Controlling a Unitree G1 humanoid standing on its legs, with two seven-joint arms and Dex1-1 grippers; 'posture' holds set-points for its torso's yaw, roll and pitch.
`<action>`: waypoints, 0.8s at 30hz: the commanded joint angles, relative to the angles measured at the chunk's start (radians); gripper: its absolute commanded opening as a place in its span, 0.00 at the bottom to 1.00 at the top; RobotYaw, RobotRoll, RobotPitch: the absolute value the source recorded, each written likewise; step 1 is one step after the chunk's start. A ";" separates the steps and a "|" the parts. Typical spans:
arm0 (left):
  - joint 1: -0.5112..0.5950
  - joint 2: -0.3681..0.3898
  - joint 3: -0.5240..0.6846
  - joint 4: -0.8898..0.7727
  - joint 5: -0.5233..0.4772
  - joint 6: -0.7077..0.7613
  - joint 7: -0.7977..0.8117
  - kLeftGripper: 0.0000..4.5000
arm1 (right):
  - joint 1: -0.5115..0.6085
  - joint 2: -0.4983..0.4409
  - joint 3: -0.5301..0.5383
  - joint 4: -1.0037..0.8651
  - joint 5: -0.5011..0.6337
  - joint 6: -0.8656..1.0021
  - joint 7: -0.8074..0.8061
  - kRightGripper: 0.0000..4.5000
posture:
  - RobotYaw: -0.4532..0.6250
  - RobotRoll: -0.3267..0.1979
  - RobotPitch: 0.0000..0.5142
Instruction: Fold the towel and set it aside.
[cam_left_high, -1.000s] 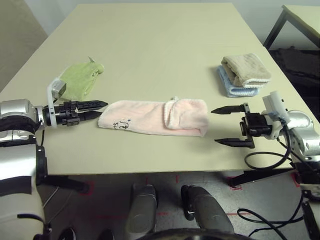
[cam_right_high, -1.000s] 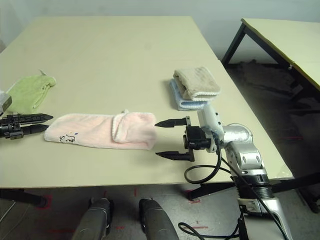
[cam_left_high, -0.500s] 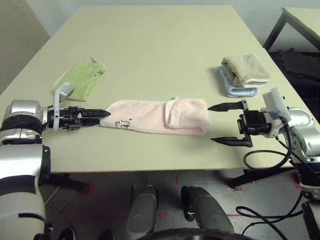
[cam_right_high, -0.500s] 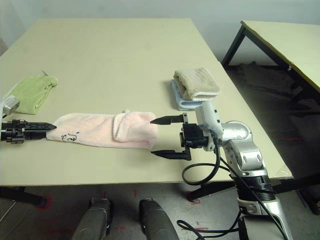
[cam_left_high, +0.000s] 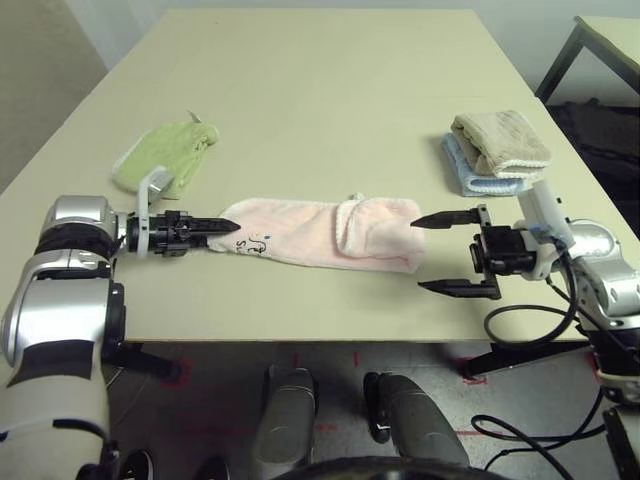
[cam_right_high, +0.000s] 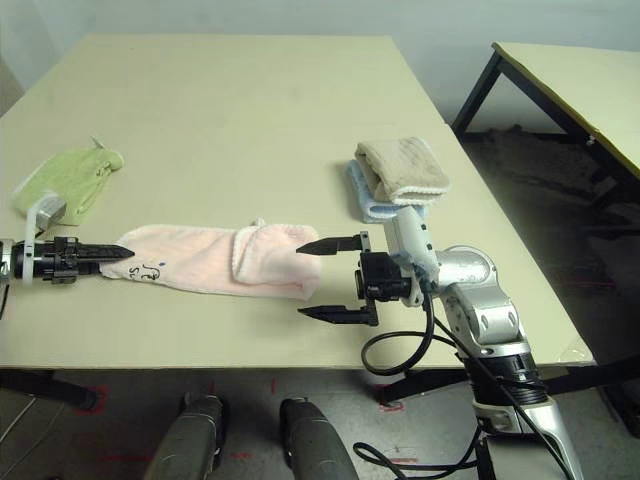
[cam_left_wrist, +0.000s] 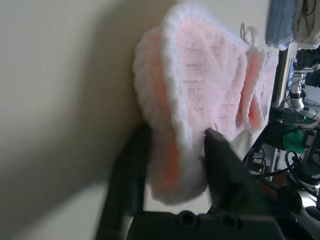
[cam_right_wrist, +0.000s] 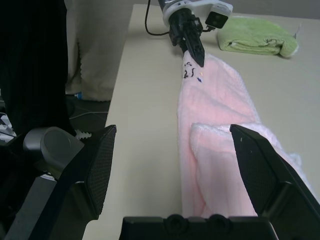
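Note:
The pale pink towel (cam_left_high: 310, 232) lies lengthwise near the table's front edge, with its right end folded over and dark lettering by its left corner. My left gripper (cam_left_high: 228, 227) is at that left end, closing on the towel's white-edged corner (cam_left_wrist: 200, 75), which sits between the two fingers. My right gripper (cam_left_high: 420, 253) is open at the towel's right end, one finger level with the far side and one off the near side. The right wrist view looks along the towel (cam_right_wrist: 215, 115) to the left gripper (cam_right_wrist: 197, 57) at its far end.
A light green cloth (cam_left_high: 165, 158) lies behind my left gripper. A folded beige towel (cam_left_high: 498, 142) rests on a light blue one (cam_left_high: 470, 178) behind my right gripper. The table's front edge (cam_left_high: 300, 340) runs just below the pink towel. A second table (cam_right_high: 580, 90) stands to the right.
My left gripper slid right to the towel's left end and began to close on its corner. My right gripper moved a little left, up to the towel's right end, and stayed open.

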 joint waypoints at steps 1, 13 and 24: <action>0.006 0.001 -0.007 0.019 0.011 -0.002 -0.013 0.08 | 0.010 -0.013 0.003 -0.020 0.007 0.006 -0.002 1.00 | 0.40 0.62 0.34; 0.043 0.144 -0.042 0.028 0.042 -0.034 -0.128 0.01 | 0.029 -0.025 0.002 0.002 0.013 0.034 0.000 1.00 | 0.42 0.62 0.35; 0.098 0.304 -0.117 -0.075 -0.078 -0.011 -0.149 0.01 | 0.058 -0.051 0.012 0.011 0.003 0.074 0.007 1.00 | 0.43 0.62 0.35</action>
